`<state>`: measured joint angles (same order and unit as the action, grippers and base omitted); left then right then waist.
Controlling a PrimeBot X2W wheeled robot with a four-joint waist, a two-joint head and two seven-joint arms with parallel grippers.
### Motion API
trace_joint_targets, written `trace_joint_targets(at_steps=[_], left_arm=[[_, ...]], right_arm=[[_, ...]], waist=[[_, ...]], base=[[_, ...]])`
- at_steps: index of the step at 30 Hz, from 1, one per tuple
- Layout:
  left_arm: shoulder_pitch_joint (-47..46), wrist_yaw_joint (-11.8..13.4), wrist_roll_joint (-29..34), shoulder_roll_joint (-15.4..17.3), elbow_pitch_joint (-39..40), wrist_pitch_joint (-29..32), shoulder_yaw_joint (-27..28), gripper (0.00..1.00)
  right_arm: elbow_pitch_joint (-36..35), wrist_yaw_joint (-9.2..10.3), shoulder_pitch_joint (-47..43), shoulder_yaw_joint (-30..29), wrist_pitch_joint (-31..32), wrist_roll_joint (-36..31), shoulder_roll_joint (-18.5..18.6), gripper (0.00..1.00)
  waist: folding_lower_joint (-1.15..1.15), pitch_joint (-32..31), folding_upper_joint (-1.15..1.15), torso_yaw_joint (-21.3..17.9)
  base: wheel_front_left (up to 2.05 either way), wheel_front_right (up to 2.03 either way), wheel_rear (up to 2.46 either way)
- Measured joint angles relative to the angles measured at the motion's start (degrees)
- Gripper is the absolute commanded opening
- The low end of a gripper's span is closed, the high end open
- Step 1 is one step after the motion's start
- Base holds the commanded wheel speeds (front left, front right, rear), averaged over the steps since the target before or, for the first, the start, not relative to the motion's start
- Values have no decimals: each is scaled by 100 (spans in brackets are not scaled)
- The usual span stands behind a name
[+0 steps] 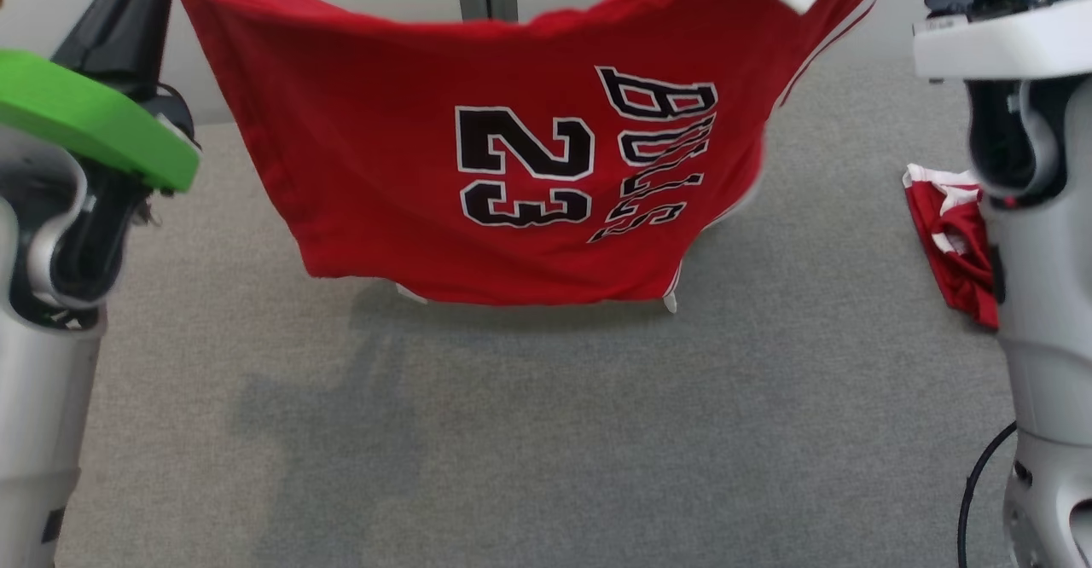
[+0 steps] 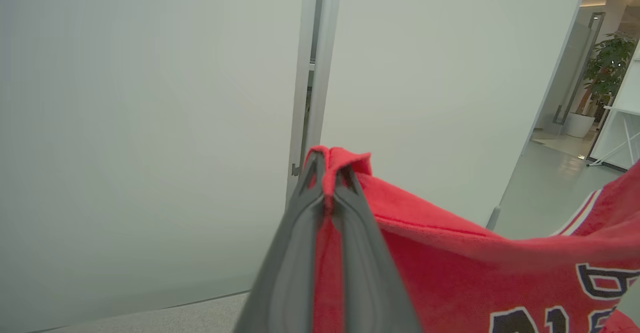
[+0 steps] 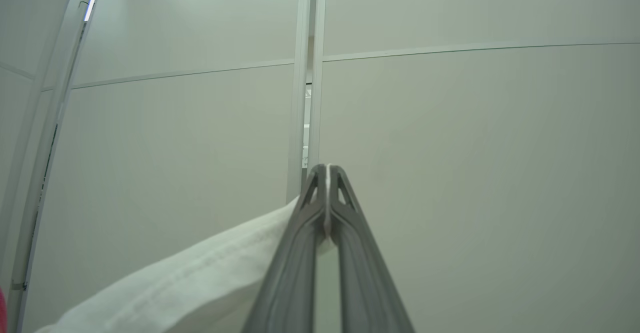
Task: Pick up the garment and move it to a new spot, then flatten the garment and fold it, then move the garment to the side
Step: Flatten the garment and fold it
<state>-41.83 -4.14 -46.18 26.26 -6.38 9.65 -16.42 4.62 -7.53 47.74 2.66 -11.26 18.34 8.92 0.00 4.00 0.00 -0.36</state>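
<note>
Left gripper (image 2: pixel 327 173): two long dark fingers pressed together, pinching a red corner of the red jersey T-shirt (image 1: pixel 384 167) with white sleeves and dark, white-edged "23" and "BULLS". The shirt hangs in the air, stretched between both arms over the grey table top (image 1: pixel 546 431). Its top edge sags in the middle. Pale partition wall (image 2: pixel 150 123) behind. "BULLS" runs downward just right of the number. Right gripper (image 3: pixel 327 173): fingers closed tight on a fold of the white sleeve (image 3: pixel 200 283). Farther right, a crumpled red-and-white cloth (image 1: pixel 951 244) lies on the table top, partly hidden by the right arm.
</note>
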Motion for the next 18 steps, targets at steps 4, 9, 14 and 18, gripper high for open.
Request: trace_joint_targets(at_steps=[4, 9, 14, 18], left_arm=[[-470, 301, -387, -78, -299, 385, 274, 0], [-1384, 370, -149, -99, -1129, 56, 374, 0], [-2360, 288, 119, -320, -2126, -495, 322, 0], [-3149, 209, 354, -411, -2711, -1120, 344, 0]], right_arm=[[634, 0, 957, -34, 93, -281, 46, 0], [1742, 0, 2233, -147, -64, -972, -7, 0], [2621, -1, 3350, -353, -268, -1720, -68, 0], [2895, -2, 4053, -772, -358, -2165, -189, 0]], waist=[[0, 297, 0, 0], [0, 784, 0, -6], [0, 1307, 0, -5], [0, 1715, 0, -2]], base=[[0, 0, 0], [0, 0, 0], [0, 0, 0], [0, 0, 0]])
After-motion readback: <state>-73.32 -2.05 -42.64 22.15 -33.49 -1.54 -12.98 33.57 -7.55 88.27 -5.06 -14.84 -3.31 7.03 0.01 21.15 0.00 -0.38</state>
